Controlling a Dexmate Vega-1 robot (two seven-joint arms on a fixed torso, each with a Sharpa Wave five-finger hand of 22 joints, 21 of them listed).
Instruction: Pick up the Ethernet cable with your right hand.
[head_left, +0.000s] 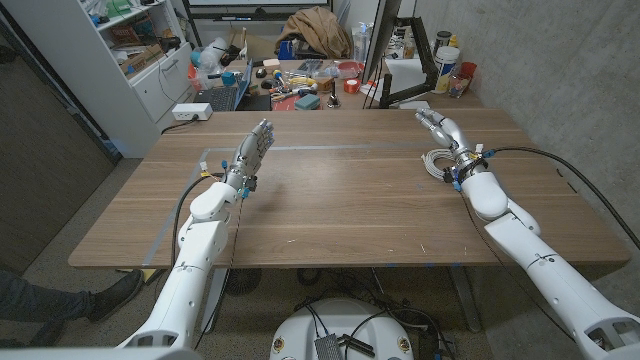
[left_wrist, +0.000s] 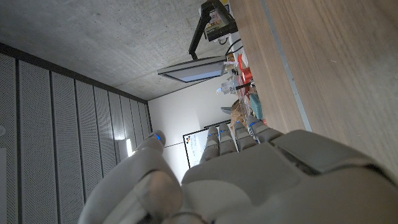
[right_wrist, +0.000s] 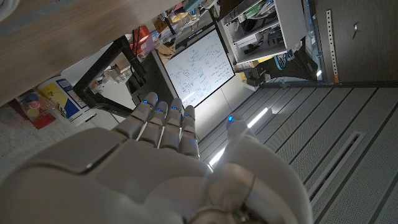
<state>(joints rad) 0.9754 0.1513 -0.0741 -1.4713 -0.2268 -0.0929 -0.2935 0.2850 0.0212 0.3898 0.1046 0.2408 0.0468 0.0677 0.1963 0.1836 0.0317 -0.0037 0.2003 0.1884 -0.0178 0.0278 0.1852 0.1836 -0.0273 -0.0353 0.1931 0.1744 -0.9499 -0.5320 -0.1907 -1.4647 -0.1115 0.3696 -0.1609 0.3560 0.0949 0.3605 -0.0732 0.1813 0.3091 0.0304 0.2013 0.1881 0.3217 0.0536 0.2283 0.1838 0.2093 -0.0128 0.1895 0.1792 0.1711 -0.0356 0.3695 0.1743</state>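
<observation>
Right robot hand (head_left: 440, 127) (fingers straight, empty) hovers just beside the coiled Ethernet cable (head_left: 438, 160) on the counter (head_left: 340, 200); left robot hand (head_left: 253, 148) likewise empty, fingers extended.

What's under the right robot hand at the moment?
Beneath the right robot hand and wrist lies the coiled Ethernet cable on the table, partly covered by the wrist. The fingers look extended past the coil, holding nothing. Whether the wrist touches the coil can't be told.

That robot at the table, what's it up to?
It's meant to pick up the Ethernet cable, a pale coil on the table on the robot's right side. The right hand is over the table just past the coil, fingers straight, holding nothing. The left hand is raised on the other side, also with nothing in it. The cable isn't grasped yet.
</observation>
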